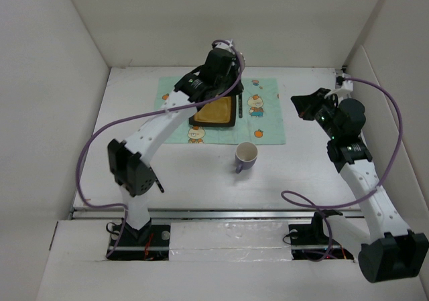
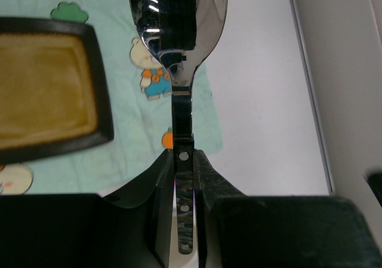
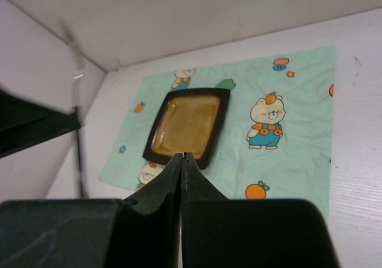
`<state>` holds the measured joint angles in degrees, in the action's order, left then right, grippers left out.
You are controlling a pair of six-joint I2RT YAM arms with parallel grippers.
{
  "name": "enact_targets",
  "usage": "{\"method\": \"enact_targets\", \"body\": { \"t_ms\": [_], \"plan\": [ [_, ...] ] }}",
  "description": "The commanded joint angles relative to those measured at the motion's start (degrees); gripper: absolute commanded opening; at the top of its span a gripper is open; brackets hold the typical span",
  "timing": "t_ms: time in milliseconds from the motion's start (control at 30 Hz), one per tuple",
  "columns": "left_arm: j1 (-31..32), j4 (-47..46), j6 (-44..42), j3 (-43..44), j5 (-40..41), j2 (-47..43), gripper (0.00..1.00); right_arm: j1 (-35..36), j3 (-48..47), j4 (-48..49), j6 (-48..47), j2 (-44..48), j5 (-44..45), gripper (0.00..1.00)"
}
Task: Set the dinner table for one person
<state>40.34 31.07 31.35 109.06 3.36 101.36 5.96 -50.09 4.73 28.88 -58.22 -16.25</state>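
My left gripper [image 2: 184,160] is shut on the dark riveted handle of a shiny metal spoon [image 2: 179,41], whose bowl points away from the camera. In the top view this gripper [image 1: 224,59] hangs over the far part of the mint-green bear-print placemat [image 1: 265,123], above the square dark plate [image 1: 216,113] with a yellow-brown inside. The plate [image 2: 48,95] lies to the left of the spoon. My right gripper [image 1: 301,103] is shut and empty, off the placemat's right edge. It [image 3: 183,157] faces the plate [image 3: 188,122]. The white dinner table [image 1: 188,173] carries all of this.
A pale mug [image 1: 246,155] with a lavender handle stands upright on the table just in front of the placemat's near edge. White walls close the table in on the left, far and right sides. A metal rail [image 1: 221,212] runs along the near edge.
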Motion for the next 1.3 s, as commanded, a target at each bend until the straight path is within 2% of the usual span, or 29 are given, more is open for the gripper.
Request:
{"method": "enact_targets", "body": {
  "t_ms": [0,33,100,133,167,267,300,833,1267],
  "plan": [
    [-0.87,-1.28,1.78,11.06,0.08,11.02,0.00,0.28,-0.80,-3.23,-1.11,7.56,4.47,0.00],
    [-0.87,-0.93,2.13,17.36,-0.10,16.36,0.00,0.28,0.07,-3.93,-1.20,8.72,4.91,0.00],
    [-0.87,0.30,2.83,23.10,-0.01,21.40,0.00,0.81,0.78,-4.47,-1.20,10.83,5.35,0.00],
    [-0.87,0.39,3.18,27.22,-0.36,25.51,0.00,0.81,0.78,-6.73,-1.81,12.24,5.44,0.04],
    [-0.87,-0.13,3.45,28.65,-0.28,27.12,0.00,0.81,1.04,-7.97,-2.07,12.86,5.70,0.14],
    [-0.87,-3.72,4.50,29.02,-0.19,30.82,0.00,1.34,1.66,-9.39,-2.87,14.36,6.32,0.27],
    [-0.87,-4.43,4.85,28.76,-0.10,31.52,0.00,1.34,1.83,-9.74,-3.13,14.36,6.14,0.28],
    [-0.87,-9.63,0.73,30.16,3.58,43.12,0.00,3.97,5.52,-8.95,-4.01,13.22,6.41,0.29],
    [-1.93,-10.94,-0.86,32.36,5.87,46.56,0.00,4.50,5.52,-8.25,-4.36,11.37,6.76,0.29]
  ]
}}
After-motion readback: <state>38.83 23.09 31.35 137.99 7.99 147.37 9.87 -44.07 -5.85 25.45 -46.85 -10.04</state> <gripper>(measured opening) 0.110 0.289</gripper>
